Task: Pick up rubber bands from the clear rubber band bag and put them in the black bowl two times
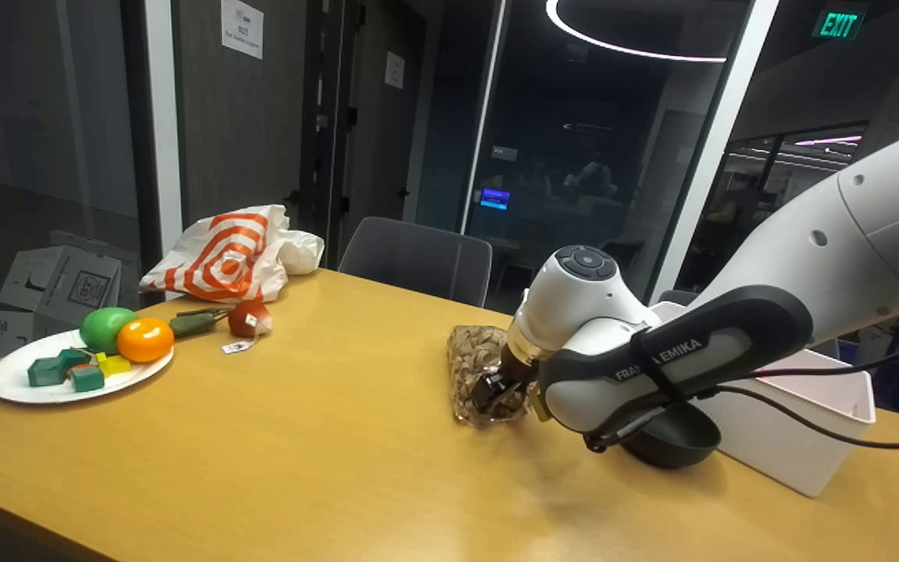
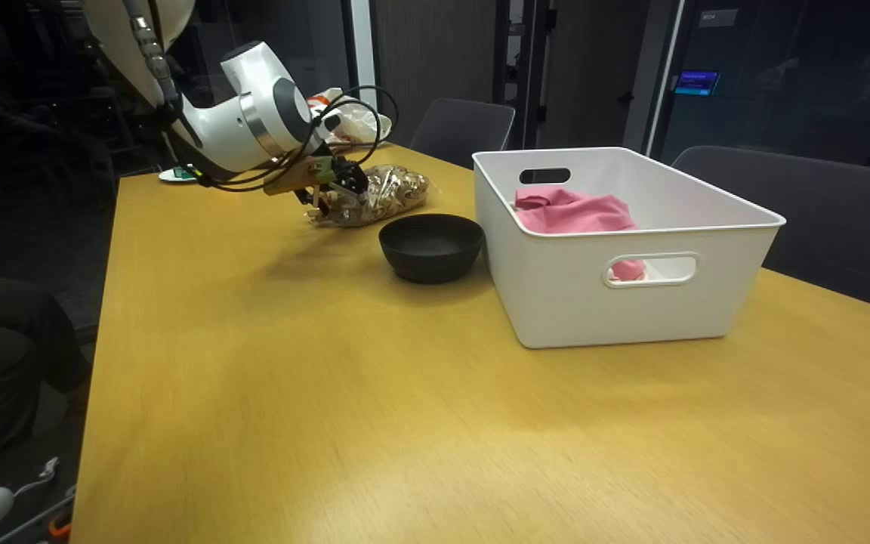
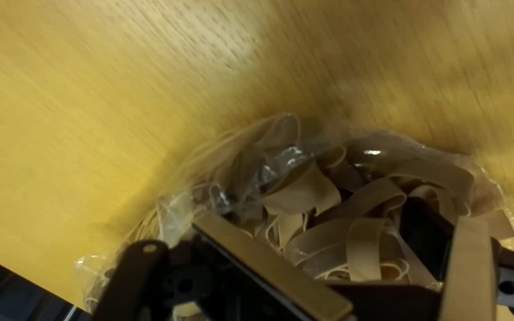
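The clear rubber band bag [image 1: 468, 355] lies on the table in both exterior views, mottled tan from what fills it. Right over its near end is my gripper [image 2: 335, 198], pointing down into it. In the wrist view the fingers stand wide apart, with a heap of tan rubber bands [image 3: 364, 245] between them and none visibly pinched. Shiny plastic of the bag [image 3: 283, 156] rings the heap. The black bowl [image 2: 431, 249] sits upright close to the bag, and its inside looks dark. My arm partly covers the bowl [image 1: 672, 445] in an exterior view.
Beside the bowl stands a white rectangular box [image 2: 631, 302] holding a pink cloth [image 2: 575, 211]. Farther off are a white plate [image 1: 8, 382] of toy food, a red toy [image 1: 250, 318] with a tag and a red-and-white bag [image 1: 223, 257]. Chairs line the table's far edge.
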You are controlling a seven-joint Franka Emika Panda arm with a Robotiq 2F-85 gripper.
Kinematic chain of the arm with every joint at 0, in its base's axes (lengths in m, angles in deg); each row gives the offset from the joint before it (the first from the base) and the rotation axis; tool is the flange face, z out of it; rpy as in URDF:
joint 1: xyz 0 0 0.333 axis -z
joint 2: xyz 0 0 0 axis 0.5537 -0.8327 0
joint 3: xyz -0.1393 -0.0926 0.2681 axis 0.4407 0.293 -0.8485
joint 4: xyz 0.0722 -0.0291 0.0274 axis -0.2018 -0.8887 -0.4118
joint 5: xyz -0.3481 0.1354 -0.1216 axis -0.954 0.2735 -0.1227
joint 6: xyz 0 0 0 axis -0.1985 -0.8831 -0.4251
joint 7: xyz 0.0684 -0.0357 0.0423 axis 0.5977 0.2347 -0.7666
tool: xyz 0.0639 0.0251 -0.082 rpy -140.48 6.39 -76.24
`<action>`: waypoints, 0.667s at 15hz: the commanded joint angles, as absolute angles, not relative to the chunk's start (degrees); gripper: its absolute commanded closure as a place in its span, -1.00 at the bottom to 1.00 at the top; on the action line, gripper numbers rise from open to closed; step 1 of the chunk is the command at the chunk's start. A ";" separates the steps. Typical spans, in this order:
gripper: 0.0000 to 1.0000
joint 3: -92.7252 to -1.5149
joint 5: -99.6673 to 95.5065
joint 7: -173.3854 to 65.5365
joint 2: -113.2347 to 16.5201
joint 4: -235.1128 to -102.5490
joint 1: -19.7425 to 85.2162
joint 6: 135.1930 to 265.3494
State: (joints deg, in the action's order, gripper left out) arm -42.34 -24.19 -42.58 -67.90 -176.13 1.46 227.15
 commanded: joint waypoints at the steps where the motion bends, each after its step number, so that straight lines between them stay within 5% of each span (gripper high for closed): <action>1: -0.39 -39.26 -27.07 -38.22 -68.45 -175.42 -1.58 227.95; 8: 0.71 -39.05 -26.39 -36.89 -68.21 -175.56 -2.15 227.09; 10: 0.83 -40.90 -24.73 -38.40 -67.43 -175.82 -0.66 225.61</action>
